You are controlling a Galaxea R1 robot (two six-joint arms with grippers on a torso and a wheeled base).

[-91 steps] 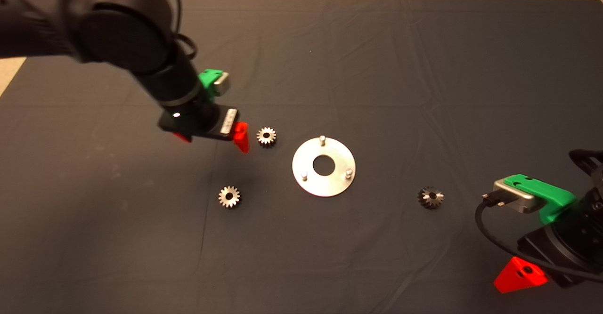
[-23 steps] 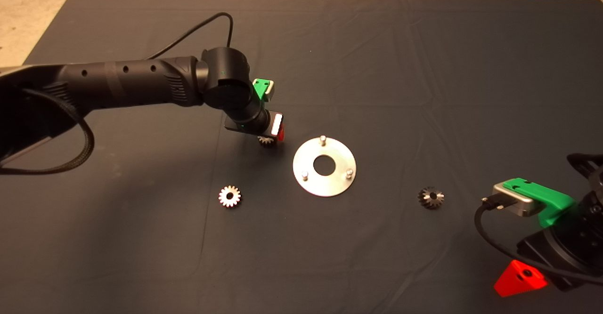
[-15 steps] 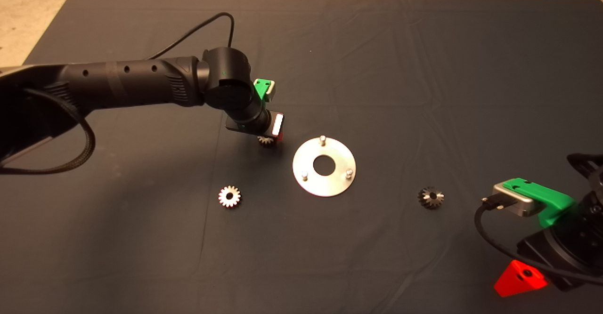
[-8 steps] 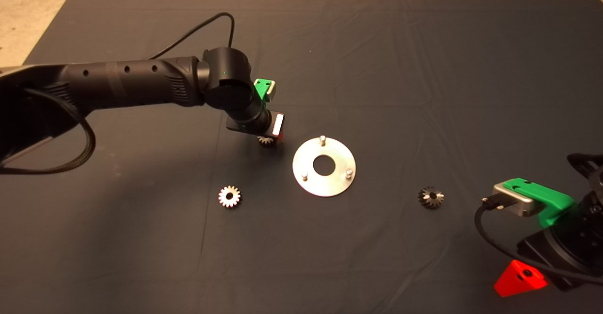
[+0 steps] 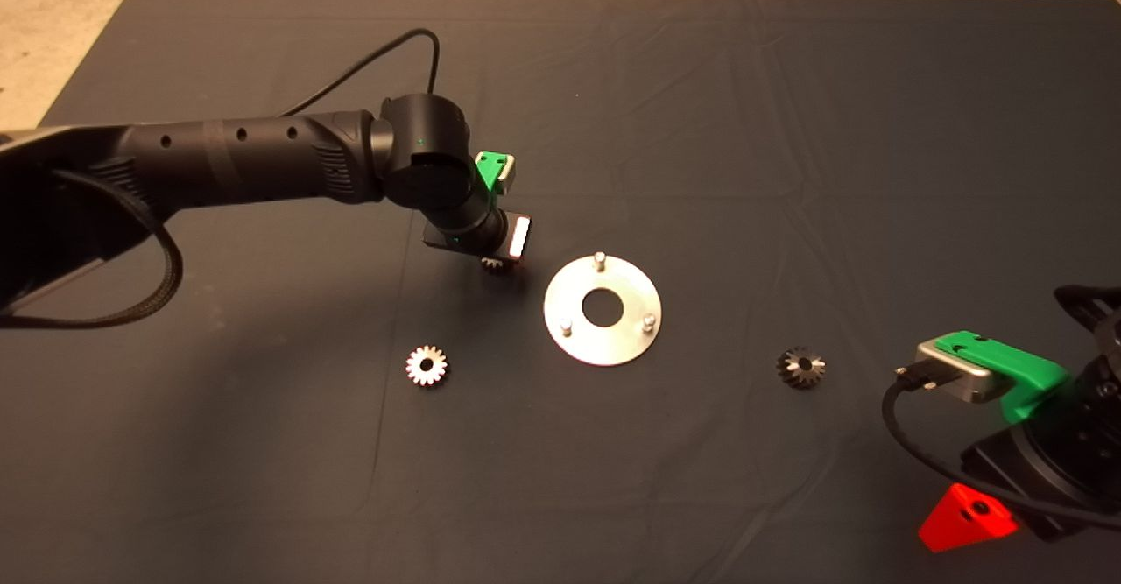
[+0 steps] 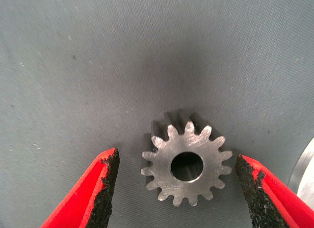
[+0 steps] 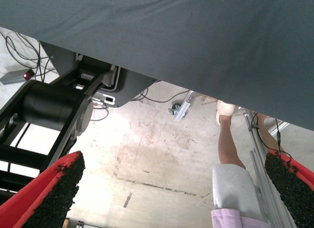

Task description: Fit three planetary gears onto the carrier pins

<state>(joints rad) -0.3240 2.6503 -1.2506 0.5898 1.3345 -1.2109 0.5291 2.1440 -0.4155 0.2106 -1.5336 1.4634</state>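
We see the left gripper [image 6: 176, 189] low over the counter [image 5: 701, 111], its jaws spread to either side of one planetary gear [image 6: 186, 163] — the pads flank the teeth without touching them. That gear lies flat on the mat just beside the disc [image 5: 602, 339], whose three carrier pins [image 5: 600, 260] stand bare. In the head view the gripper hides most of this gear, so its exact gap to the disc is hard for us to judge. A second gear [image 5: 426, 365] lies well apart on the near left, a third [image 5: 800, 367] to the disc's right. The right gripper [image 7: 171, 198] waits at the lower right edge — jaws spread, a person's leg [image 7: 228, 139] beyond.
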